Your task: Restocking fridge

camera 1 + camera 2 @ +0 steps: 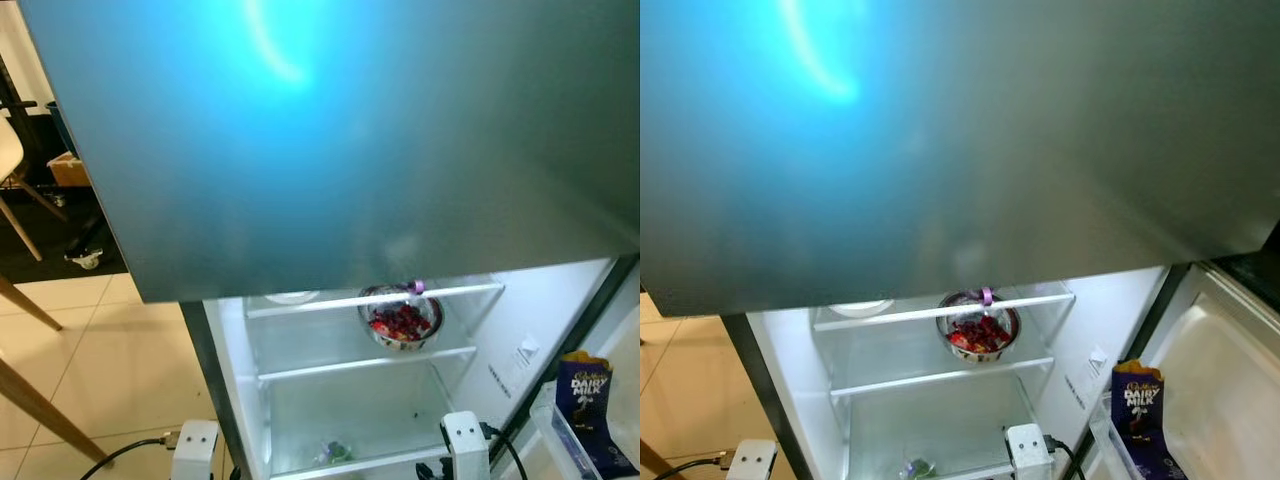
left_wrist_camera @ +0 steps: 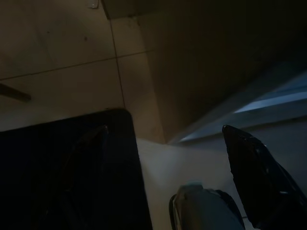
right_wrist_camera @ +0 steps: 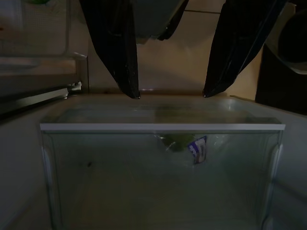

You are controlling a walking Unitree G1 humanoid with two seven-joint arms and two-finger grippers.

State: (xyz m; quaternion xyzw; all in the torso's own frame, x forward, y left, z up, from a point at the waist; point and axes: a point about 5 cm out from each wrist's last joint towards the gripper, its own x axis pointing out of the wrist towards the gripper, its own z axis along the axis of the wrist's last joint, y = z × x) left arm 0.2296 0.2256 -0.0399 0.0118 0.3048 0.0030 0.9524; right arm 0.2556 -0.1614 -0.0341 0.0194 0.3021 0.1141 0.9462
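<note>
While the fridge [image 1: 330, 380] is standing open, a bowl [image 1: 402, 322] is sitting a little right of its shelf's middle; the right gripper [image 3: 170, 93] is hovering wide apart, empty, over the crisper drawer [image 3: 160, 167].

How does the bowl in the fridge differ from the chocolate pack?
The bowl is round, shiny metal and open, showing red food; the chocolate pack is a tall purple pouch. The bowl sits on a glass shelf inside; the pack stands upright in the door bin. Both are in the open fridge.
</note>
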